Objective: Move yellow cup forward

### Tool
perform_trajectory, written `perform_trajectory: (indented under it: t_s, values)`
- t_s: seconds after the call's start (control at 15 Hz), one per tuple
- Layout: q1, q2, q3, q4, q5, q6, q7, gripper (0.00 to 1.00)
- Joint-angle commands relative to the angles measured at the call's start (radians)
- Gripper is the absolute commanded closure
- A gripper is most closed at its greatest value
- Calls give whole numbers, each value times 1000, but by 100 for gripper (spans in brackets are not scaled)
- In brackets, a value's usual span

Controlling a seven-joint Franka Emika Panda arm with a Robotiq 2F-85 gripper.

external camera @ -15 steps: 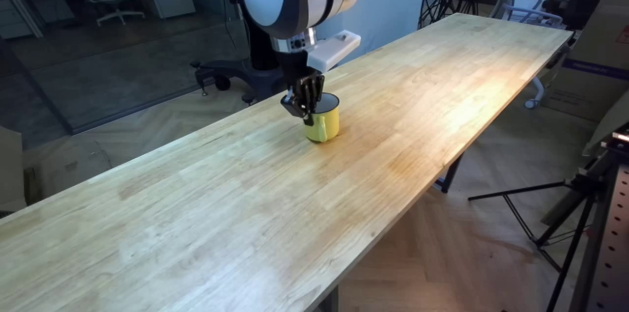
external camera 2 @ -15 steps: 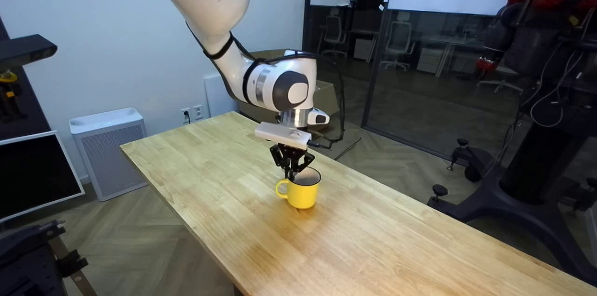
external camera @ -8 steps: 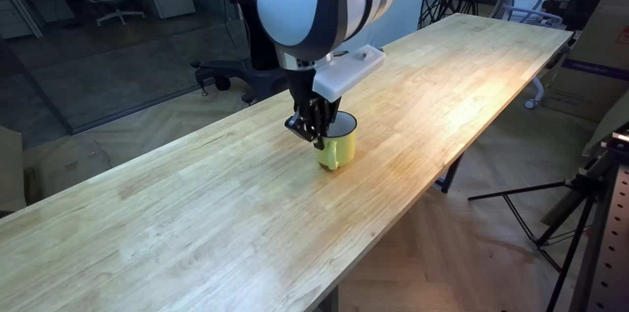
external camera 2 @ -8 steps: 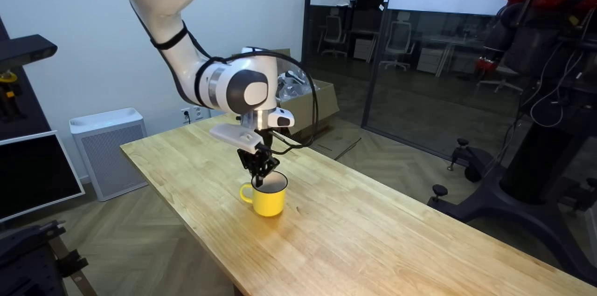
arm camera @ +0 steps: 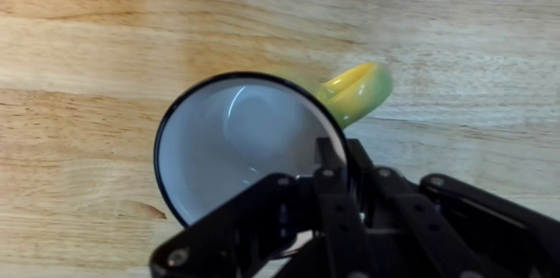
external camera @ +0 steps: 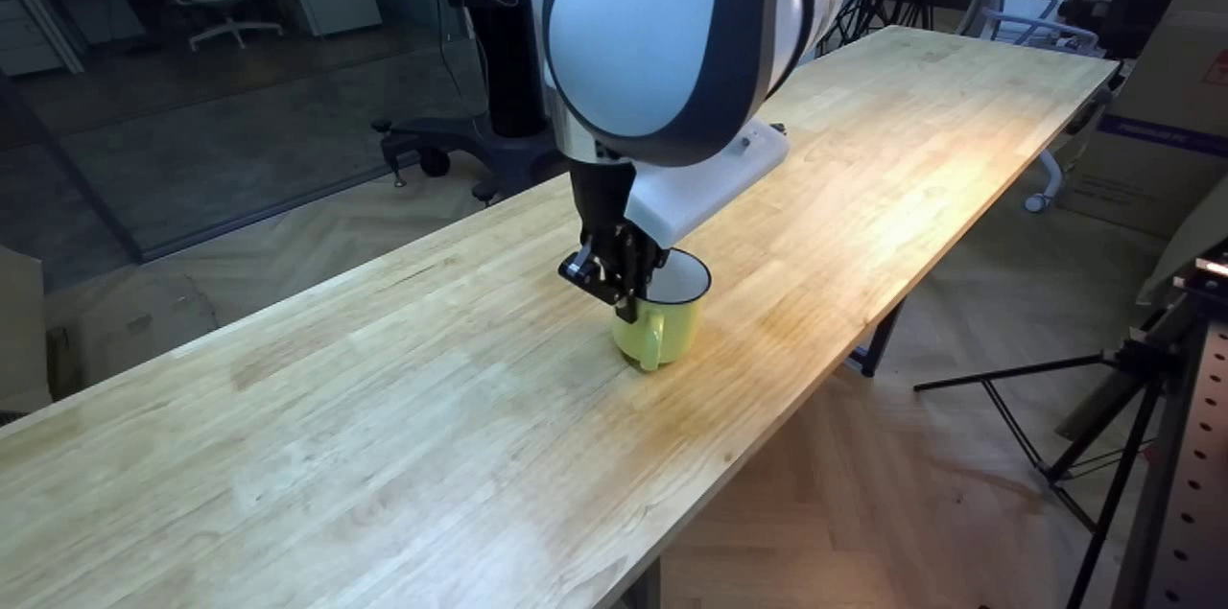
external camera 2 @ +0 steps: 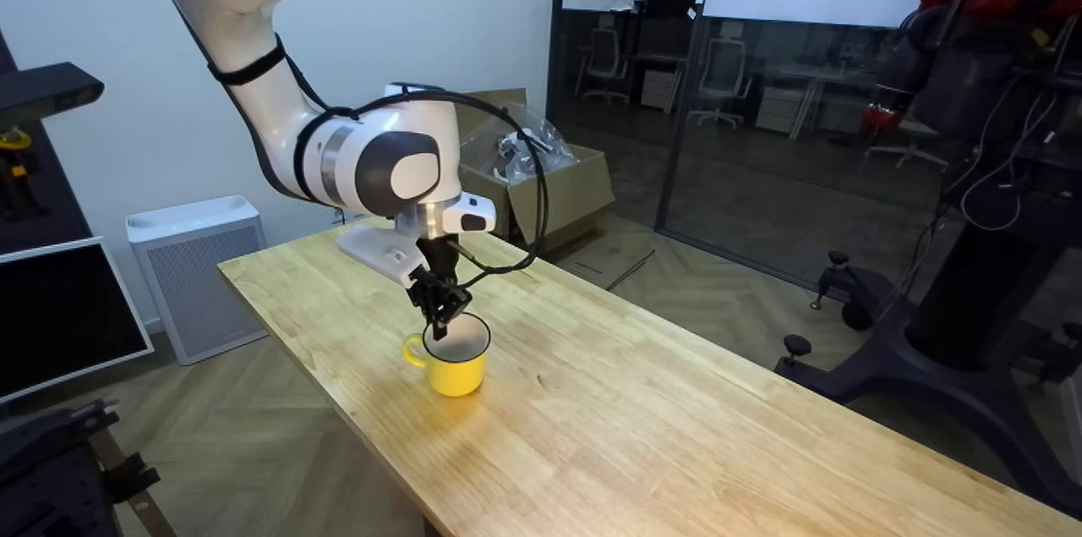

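The yellow cup point(external camera: 679, 329) is a small mug with a white inside and dark rim. It also shows in an exterior view point(external camera 2: 459, 376) with its handle to the left. My gripper point(external camera: 628, 310) is shut on the cup's wall near the handle, as the same gripper point(external camera 2: 439, 329) shows in an exterior view. In the wrist view one finger of the gripper point(arm camera: 343, 155) is inside the cup point(arm camera: 262, 124) and one outside, with the rim between them. The cup is tilted slightly. I cannot tell whether its base touches the table. The lower rim is hidden behind the fingers.
The long wooden table point(external camera: 432, 388) also shows in an exterior view point(external camera 2: 642, 410). An open cardboard box point(external camera 2: 562, 194) stands behind the table. A dark wheeled stand point(external camera 2: 955, 334) is beyond the long edge. A tripod point(external camera: 1118, 360) stands on the floor past the opposite edge.
The arm has carried the cup along the table, down and slightly right in an exterior view and left in an exterior view. The gripper has stayed shut on the cup throughout.
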Motion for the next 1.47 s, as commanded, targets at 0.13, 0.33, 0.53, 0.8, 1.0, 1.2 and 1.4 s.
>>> perform_trajectory:
  t_s: [0.13, 0.33, 0.53, 0.8, 1.0, 1.2, 1.4]
  values:
    - [2, -64, -3, -63, 11, 2, 26, 97]
    - [-2, -72, 0, -67, 14, 1, 23, 97]
    - [2, -84, -7, -68, 6, -7, 27, 57]
    - [9, -106, -16, -72, -7, -12, 36, 29]
    - [20, -128, -31, -79, -25, -13, 48, 9]
    - [21, -165, -28, -93, -25, -19, 48, 0]
    - [-41, -201, 54, -103, 71, -39, -40, 0]
